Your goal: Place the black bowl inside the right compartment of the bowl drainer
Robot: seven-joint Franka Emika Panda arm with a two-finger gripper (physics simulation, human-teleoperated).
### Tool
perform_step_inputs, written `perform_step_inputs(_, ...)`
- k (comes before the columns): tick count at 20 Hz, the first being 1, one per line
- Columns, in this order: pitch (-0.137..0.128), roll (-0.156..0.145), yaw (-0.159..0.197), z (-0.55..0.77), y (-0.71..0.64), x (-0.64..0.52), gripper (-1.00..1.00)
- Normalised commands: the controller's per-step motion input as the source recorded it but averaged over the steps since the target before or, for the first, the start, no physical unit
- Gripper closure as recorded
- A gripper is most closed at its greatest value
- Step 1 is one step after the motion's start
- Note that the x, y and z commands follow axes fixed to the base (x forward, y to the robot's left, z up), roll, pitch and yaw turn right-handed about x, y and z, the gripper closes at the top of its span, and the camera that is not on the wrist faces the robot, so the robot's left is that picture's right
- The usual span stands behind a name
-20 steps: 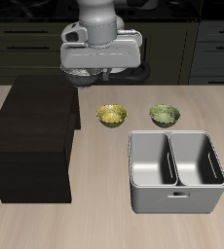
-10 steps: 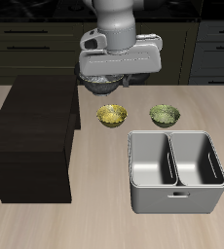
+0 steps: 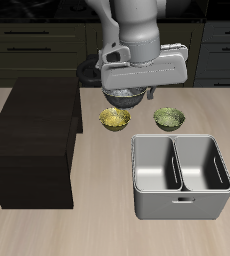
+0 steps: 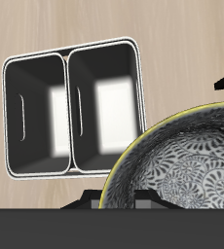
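1. Exterior view: gripper (image 3: 128, 98) hangs above the back of the bench (image 3: 97, 225), with the black bowl (image 3: 128, 97) just under its wide housing. Only the bowl's rim and part of its speckled wall show.
2. Jaws: partly visible in both views. The bowl rides in the air with the hand, so I judge they are clamped on its rim.
3. Wrist view: black bowl (image 4: 187, 165) fills the near field, patterned inside facing the camera, close under the hand.
4. Key relation: bowl drainer (image 3: 182, 205) sits nearer the bench's front edge than the carried bowl, and off to one side. Both wells look empty, with the dividing wall running front to back.
5. Wrist view: bowl drainer (image 4: 73, 170) has one corner behind the bowl's rim, both wells open to view. The carried bowl is not yet over either.
6. Judgement: the carry must come forward and sideways until the bowl centres over the right compartment, then descend.
7. Hazard: yellow-gold bowl (image 3: 114, 119) and olive-green bowl (image 3: 168, 118) sit between bowl and drainer, so height matters.
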Motion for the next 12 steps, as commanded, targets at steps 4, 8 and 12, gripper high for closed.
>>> perform_step_inputs(4,0.009,0.020,0.000,-0.10,0.27,0.12,1.00)
perform_step_inputs(8,0.026,-0.024,0.003,-0.22,0.25,0.33,1.00)
perform_step_inputs(12,0.008,-0.009,0.011,-0.10,0.04,0.14,1.00)
